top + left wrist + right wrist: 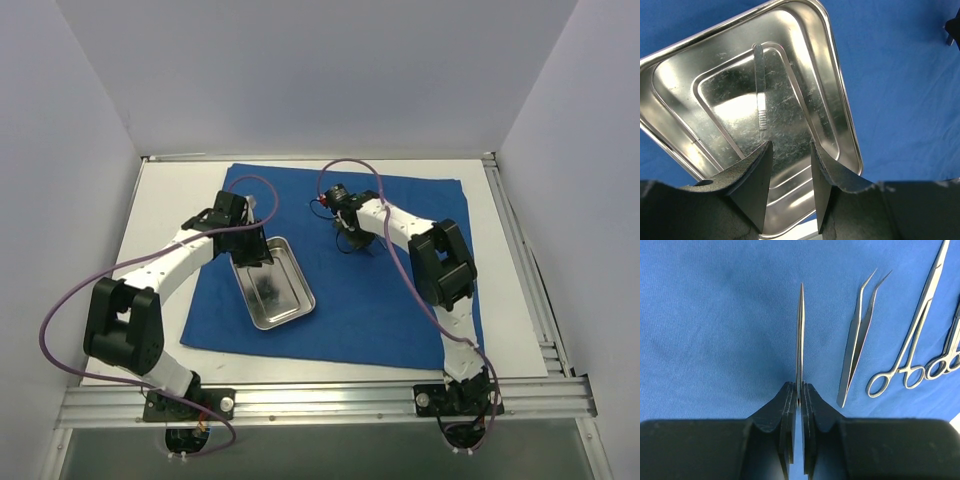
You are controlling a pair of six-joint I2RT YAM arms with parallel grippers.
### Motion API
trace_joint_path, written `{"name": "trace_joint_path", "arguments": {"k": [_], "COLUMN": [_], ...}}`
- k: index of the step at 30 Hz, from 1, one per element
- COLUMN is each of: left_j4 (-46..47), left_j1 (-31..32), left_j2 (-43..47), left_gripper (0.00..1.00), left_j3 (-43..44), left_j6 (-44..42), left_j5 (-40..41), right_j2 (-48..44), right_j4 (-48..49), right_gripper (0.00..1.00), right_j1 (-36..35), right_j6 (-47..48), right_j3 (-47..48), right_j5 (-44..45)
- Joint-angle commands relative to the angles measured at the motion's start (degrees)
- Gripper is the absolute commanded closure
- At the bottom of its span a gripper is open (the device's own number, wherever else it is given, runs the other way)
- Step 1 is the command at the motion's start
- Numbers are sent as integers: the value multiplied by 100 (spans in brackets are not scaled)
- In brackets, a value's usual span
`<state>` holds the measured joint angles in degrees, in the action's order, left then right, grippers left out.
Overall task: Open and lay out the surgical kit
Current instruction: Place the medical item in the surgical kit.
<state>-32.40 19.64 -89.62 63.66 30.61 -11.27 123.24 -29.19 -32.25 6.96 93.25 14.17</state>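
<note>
The royal-blue cloth wrap [400, 300] lies spread on the white counter [170, 200] as our laying-out field. Our right tool [799, 390] clamps a slim pointed steel instrument [800, 330] beside the angled steel tweezers [857, 340], we judge to extend that row. Our left tool [790, 150], jaws parted and empty, hovers over the shiny rectangular steel tray [840, 100], where one flat steel handle [760, 90] lies.

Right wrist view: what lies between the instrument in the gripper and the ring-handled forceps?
Bent-tip tweezers lie flat on the blue cloth between the held pointed instrument and the forceps, touching neither; the right wrist view shows it.
</note>
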Motion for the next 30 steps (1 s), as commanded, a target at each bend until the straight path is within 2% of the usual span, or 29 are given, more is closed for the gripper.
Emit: {"name": "trace_joint_path", "arguments": {"k": [1,4,8,10,13,18,23,30], "left_j4": [-3,23,-64,-91,-100,-292,-512,-864], "left_j1": [-65,-92,-109,-109,-109,-109,-109,-92], "left_j2": [-2,-2,-125,-196,-266,-345,-424,-758], "left_gripper": [55,55,55,55,55,55,55,55], "left_j3": [217,182,217,226,217,305,454,788], "left_j6": [-90,-99,-117,-99,-99,-99,-90,-55], "left_j5": [-174,-191,-253,-271,-306,-157,45,265], "right_j2": [95,148,139,121,60,-195,-1062,-2365], "right_j4": [-236,-254,-201,-192,-157,-34,378,950], "right_gripper": [91,89,77,74,63,58,53,48], "right_j1": [-18,-1,8,8,8,8,61,272], "right_j6": [-10,-28,-54,-63,-81,-151,-397,-862], "right_j3": [202,255,281,290,290,246,-17,-852], "right_j5": [112,138,129,138,165,86,-134,-564]}}
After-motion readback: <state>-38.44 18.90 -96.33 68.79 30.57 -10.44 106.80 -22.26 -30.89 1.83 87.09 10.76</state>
